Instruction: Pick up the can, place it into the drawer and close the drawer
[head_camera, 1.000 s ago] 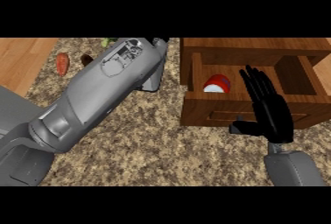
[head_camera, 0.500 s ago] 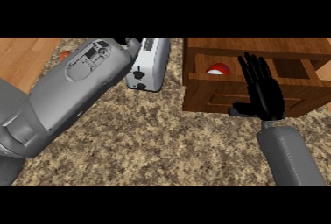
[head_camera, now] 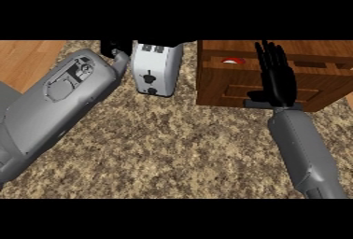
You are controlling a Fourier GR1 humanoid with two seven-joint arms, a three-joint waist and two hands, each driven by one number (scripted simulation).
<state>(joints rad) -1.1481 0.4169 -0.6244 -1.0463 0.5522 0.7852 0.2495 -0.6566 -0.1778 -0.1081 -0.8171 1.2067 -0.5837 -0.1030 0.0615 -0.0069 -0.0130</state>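
Drawer (head_camera: 276,88) nearly closed now versus a second ago, red-topped can (head_camera: 232,60) barely visible inside. Right hand (head_camera: 277,77) flat, fingers straight, pressing drawer front. Left hand (head_camera: 117,50) beside toaster (head_camera: 156,70), fingers unclear. Closing almost finished.

Grey forearms, black hands

The left forearm (head_camera: 62,105) bore an oval panel; the right hand (head_camera: 277,77) was slim-fingered black.

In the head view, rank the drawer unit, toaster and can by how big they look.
1. Drawer unit, largest.
2. Toaster.
3. Can, smallest, though only a red and white sliver shows inside the drawer.
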